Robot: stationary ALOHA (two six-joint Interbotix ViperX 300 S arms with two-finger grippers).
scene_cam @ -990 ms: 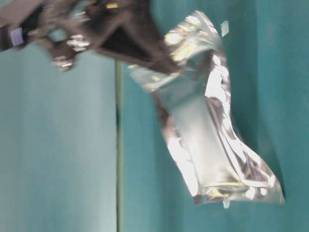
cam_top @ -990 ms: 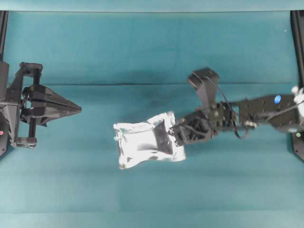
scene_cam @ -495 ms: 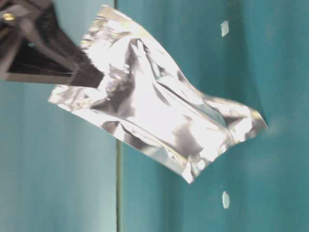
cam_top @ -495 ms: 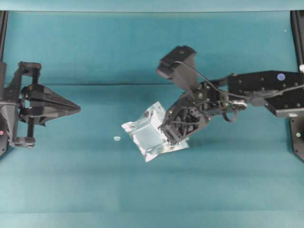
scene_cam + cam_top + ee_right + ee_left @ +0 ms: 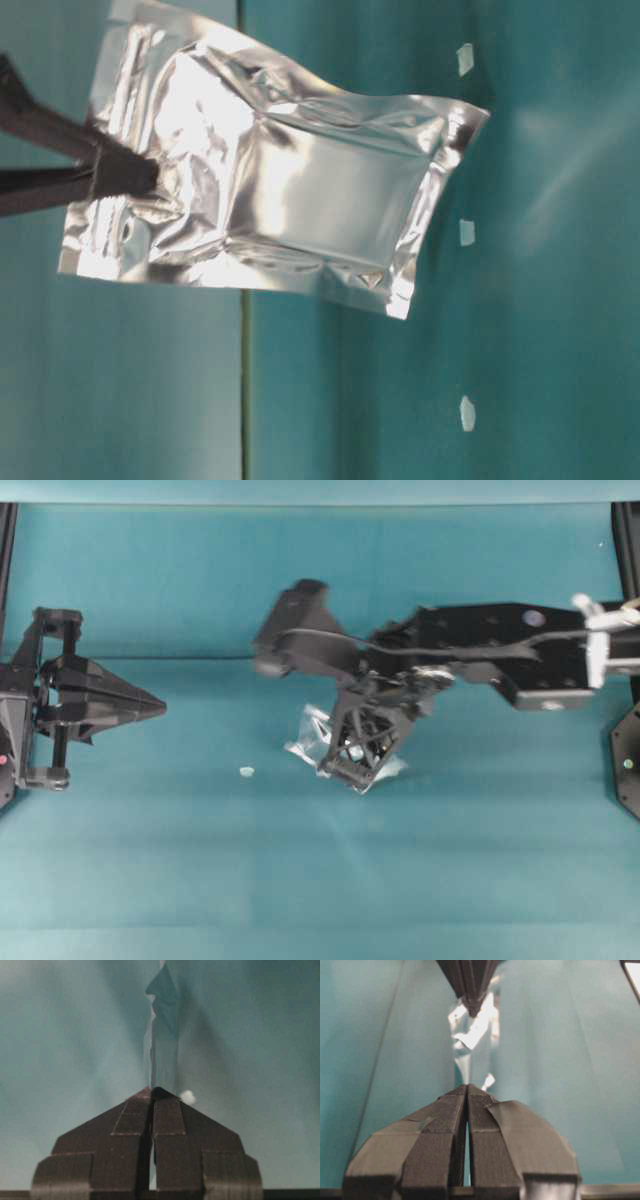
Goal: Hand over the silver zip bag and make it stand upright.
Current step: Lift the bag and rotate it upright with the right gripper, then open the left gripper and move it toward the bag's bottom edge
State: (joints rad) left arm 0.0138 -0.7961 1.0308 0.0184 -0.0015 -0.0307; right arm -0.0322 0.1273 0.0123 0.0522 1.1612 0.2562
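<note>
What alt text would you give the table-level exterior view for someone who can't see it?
A crinkled silver zip bag fills the upper left of the frame, pinched at one edge by the right end effector, whose dark fingers enter from the left. Behind it is teal table surface with small white scraps.

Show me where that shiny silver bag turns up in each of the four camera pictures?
Overhead: silver zip bag just right of centre, mostly under the right hand.
Table-level: bag fills the upper left, pinched at its left end.
Left wrist: bag top centre, edge-on, beyond the shut left hand.
Right wrist: bag centre, edge-on above the fingertips.
Shared landmark: the right hand gripping it.
</note>
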